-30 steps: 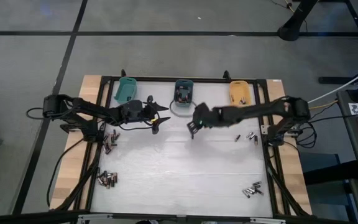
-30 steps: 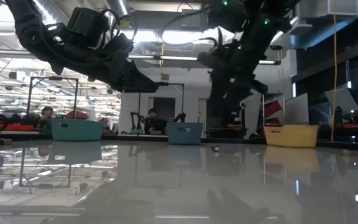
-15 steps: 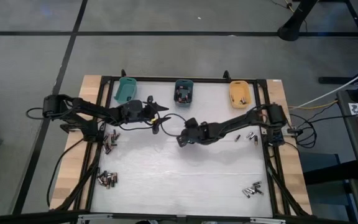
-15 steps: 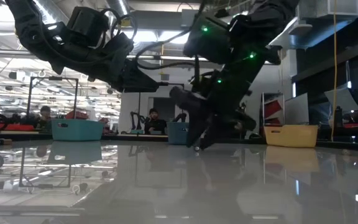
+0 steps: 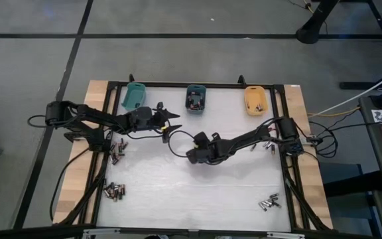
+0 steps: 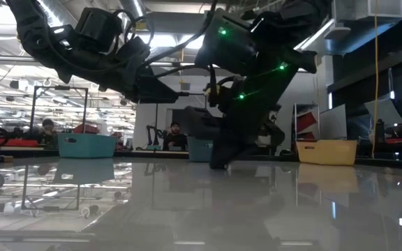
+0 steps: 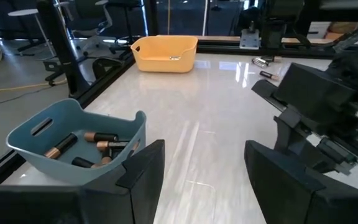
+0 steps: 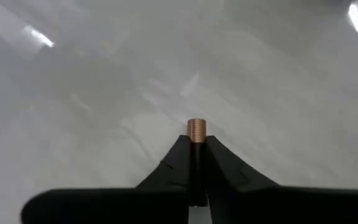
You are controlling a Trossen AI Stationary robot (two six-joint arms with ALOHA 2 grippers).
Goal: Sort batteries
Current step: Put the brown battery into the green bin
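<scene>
Right hand (image 8: 196,146): I had it low on the surface (image 5: 197,192), near the middle — pinching one battery (image 8: 196,130), coppery end poking past the fingertips.
Left hand (image 7: 201,165): spread, held above the surface near the blue bin (image 7: 73,146).
Other batteries (image 5: 115,192): scattered at the surface's edges — more inside the blue bin.

Right gripper (image 5: 192,157) low at table centre, clamped, left gripper (image 5: 171,128) parted, raised

Place: a robotics lab or workshop.
Floor: grey concrete surrounded the framed white table (image 5: 178,199) in the high view.
Background: at centre left of the low view, seated people (image 6: 175,132) worked at benches under ceiling strip lights (image 6: 187,38).
Furniture: office chairs (image 7: 95,18) stood at upper left of the left wrist view.
</scene>
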